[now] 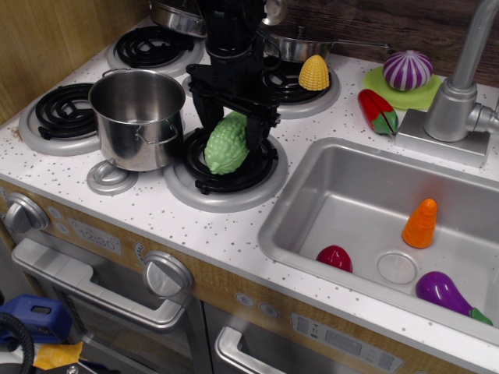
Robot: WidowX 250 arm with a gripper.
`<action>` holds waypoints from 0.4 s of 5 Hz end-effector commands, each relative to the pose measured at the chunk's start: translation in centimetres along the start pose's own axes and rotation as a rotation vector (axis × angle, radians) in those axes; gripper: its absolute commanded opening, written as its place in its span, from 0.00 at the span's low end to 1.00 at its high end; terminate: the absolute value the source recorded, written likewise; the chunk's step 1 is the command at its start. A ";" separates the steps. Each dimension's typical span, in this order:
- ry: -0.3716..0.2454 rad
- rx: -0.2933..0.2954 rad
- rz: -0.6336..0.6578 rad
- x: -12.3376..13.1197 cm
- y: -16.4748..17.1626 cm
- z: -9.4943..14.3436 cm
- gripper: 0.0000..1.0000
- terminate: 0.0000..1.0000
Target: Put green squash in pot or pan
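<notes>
The green squash [226, 148] lies on the front right burner [226, 167], light green and bumpy, its far end pointing toward the back. My black gripper [230, 128] has come down over its far end with one finger on each side; the jaws stand apart around it, open, and I cannot tell if the pads touch it. The shiny steel pot [140, 140] stands upright and empty just left of that burner, close to the gripper's left finger [204, 117].
A yellow corn piece [314, 72] and a long-handled pan [300, 48] sit on the back burner. A red pepper [377, 111], a purple onion [408, 68] and the faucet [460, 86] stand at right. The sink [351, 195] holds a carrot [421, 223], a red piece [334, 257] and an eggplant [444, 291].
</notes>
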State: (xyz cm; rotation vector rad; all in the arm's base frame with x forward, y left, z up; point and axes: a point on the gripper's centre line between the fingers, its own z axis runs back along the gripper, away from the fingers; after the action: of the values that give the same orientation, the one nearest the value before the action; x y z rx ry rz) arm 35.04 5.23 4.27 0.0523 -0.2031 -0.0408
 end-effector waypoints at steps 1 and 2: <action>-0.100 -0.004 0.031 1.0 0.0 -0.6 1.00 0.00; -0.080 0.030 0.021 1.4 -0.7 0.3 0.00 0.00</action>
State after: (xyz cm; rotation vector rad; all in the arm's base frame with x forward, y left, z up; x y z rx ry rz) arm 35.64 4.00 3.54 0.0835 -0.1950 -0.0426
